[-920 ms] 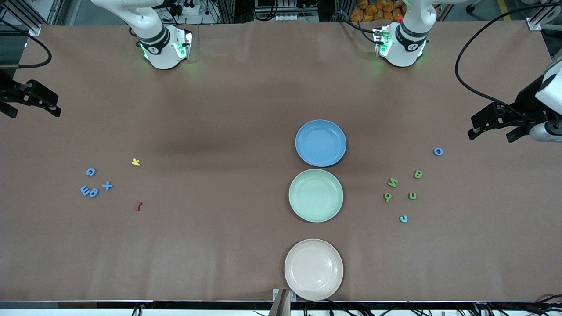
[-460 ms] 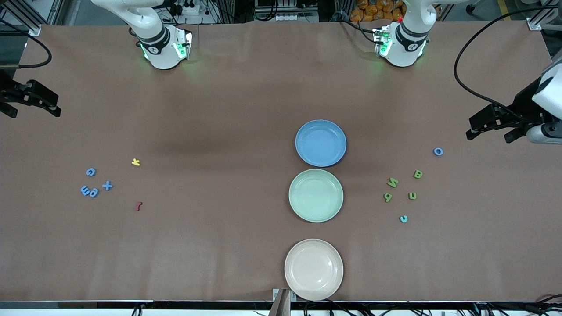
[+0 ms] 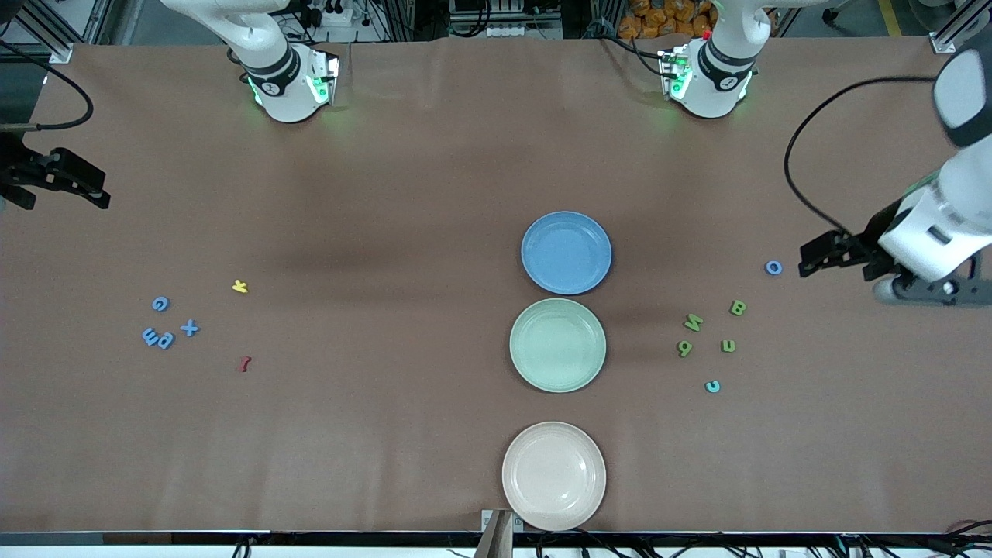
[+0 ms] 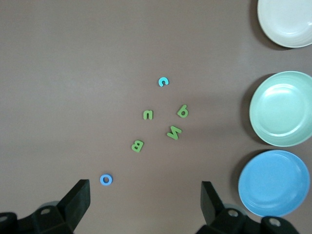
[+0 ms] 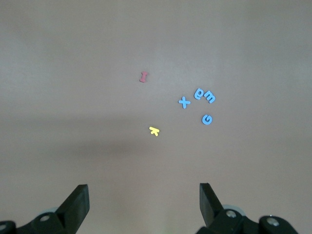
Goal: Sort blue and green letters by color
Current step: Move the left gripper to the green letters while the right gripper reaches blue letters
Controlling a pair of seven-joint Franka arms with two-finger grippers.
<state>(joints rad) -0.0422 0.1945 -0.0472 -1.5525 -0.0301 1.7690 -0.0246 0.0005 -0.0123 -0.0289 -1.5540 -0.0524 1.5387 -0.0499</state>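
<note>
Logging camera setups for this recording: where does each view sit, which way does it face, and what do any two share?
Front view: high across the table, facing both bases; shows the left tool near the blue O, and the right tool.
Left wrist view: looks down past the open left tool at green letters and plates.
Right wrist view: looks down past the open right tool at blue letters.
Shared: front and left wrist views both show the blue plate.

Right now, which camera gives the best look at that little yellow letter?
The right wrist view: the yellow letter sits near the middle of the picture on bare table, clear of the blue letters. The front view shows it too, only as a tiny speck. The left wrist view does not show it at all.
</note>
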